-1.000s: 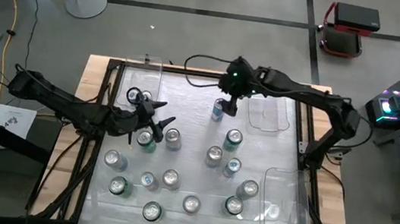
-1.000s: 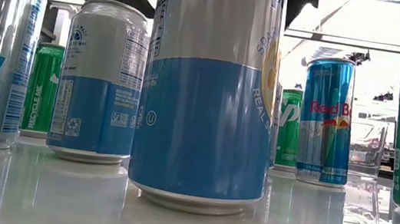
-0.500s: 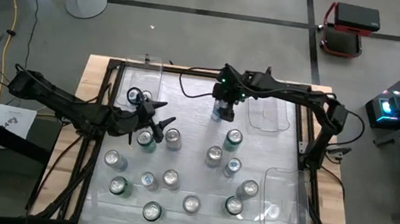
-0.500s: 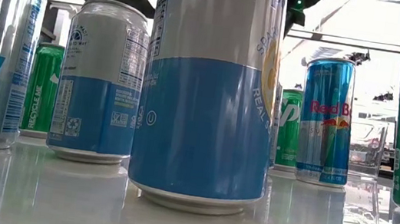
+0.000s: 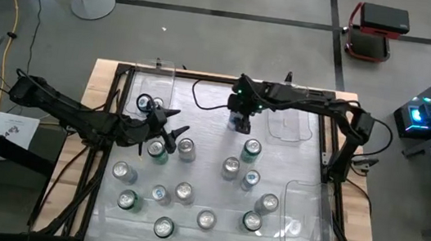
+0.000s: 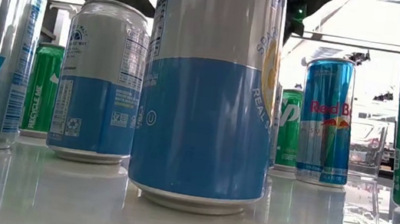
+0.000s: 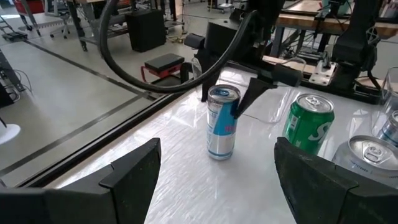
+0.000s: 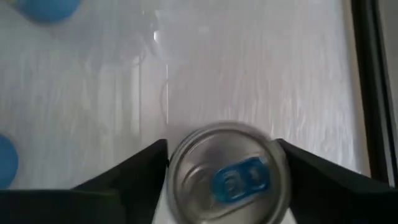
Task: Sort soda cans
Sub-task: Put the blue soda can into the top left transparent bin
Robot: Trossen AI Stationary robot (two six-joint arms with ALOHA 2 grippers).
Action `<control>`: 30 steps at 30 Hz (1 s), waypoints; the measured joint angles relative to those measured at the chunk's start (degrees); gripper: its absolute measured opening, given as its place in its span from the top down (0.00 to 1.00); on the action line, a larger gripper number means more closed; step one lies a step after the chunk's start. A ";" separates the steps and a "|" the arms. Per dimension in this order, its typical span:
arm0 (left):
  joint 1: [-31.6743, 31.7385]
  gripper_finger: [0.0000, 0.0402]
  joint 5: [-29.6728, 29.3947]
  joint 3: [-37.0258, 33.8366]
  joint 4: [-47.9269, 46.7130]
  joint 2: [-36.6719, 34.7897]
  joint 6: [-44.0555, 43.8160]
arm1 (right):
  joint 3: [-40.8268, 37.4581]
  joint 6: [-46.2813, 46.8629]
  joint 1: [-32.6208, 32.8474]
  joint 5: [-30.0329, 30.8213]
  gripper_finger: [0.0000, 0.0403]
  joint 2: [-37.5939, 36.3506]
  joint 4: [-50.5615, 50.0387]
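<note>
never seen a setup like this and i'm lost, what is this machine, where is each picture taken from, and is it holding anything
It is a robot with two dark arms at a table, each ending in a two-finger gripper. One picture looks straight down from above, one sits at table height among the soda cans, and two come from cameras on the wrists.

Many cans stand upright on the table, with clear plastic bins near its edges. The right gripper has its fingers on either side of a slim blue and silver can near the far edge; whether they already squeeze it is not clear. The left gripper is open, holding nothing, near a green can.
</note>
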 joint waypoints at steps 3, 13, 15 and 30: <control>0.00 0.28 0.00 0.00 0.00 0.00 0.00 | -0.04 0.88 0.93 -0.02 0.44 0.00 3.12; 0.13 0.28 0.00 -0.02 0.55 0.00 0.07 | 2.14 8.87 4.47 -0.46 0.44 1.34 18.31; 0.13 0.28 0.01 -0.02 1.79 -0.01 0.86 | 5.41 10.94 4.33 -0.81 0.44 3.64 17.90; 0.13 0.28 0.02 -0.04 4.91 -0.04 1.54 | 32.21 11.97 5.45 -2.20 0.44 23.81 -0.72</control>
